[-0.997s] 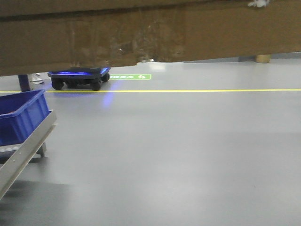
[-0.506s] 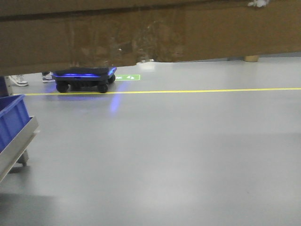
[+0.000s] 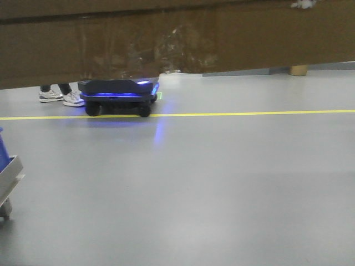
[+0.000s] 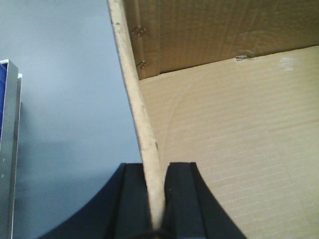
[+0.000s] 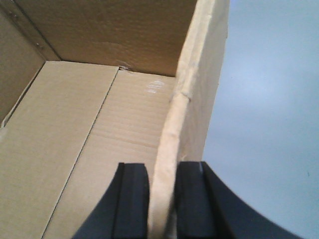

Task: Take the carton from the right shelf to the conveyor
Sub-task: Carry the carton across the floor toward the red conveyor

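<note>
A large plain brown corrugated cardboard carton [image 3: 177,39] spans the top of the front view, above the glossy grey floor [image 3: 222,188], with wrinkled clear tape on its face. The left gripper [image 4: 155,174] is pinched tight on the carton's left wall edge. The right gripper [image 5: 162,181] is likewise clamped on the right wall. A grey metal shelf rail [image 3: 8,177] shows at the lower left.

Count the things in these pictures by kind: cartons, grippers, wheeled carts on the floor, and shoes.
Carton: 1
Grippers: 2 (left gripper, right gripper)
Wheeled cart with blue lights: 1
White shoes: 2
Total: 6
</note>
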Motion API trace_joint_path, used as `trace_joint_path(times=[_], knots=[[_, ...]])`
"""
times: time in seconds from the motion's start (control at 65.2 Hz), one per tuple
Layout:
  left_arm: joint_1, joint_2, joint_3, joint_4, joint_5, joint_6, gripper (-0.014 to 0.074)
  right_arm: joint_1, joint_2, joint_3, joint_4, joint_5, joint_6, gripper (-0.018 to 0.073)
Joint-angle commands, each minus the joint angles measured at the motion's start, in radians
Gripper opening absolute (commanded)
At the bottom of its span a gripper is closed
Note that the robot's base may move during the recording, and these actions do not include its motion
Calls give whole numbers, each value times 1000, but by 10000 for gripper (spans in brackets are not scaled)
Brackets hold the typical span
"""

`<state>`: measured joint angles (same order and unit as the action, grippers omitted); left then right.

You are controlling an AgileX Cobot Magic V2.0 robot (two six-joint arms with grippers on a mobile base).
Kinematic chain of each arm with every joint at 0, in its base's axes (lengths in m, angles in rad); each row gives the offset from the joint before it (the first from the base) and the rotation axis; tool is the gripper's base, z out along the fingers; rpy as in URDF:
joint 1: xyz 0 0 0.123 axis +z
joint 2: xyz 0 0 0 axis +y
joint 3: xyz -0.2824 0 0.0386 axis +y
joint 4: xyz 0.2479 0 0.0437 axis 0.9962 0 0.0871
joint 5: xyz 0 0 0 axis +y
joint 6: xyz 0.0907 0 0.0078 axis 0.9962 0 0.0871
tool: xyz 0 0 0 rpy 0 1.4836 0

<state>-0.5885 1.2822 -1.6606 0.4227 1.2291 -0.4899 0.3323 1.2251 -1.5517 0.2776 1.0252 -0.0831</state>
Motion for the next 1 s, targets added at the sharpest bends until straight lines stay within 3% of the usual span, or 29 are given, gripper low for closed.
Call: trace_joint_path(times=[0.0, 0.982], knots=[[-6, -9, 0, 6, -8, 7, -13, 1, -11, -8, 22, -68, -5, -69], [-6, -9, 0, 9, -53, 7, -13, 1, -9, -8, 22, -76, -5, -69]])
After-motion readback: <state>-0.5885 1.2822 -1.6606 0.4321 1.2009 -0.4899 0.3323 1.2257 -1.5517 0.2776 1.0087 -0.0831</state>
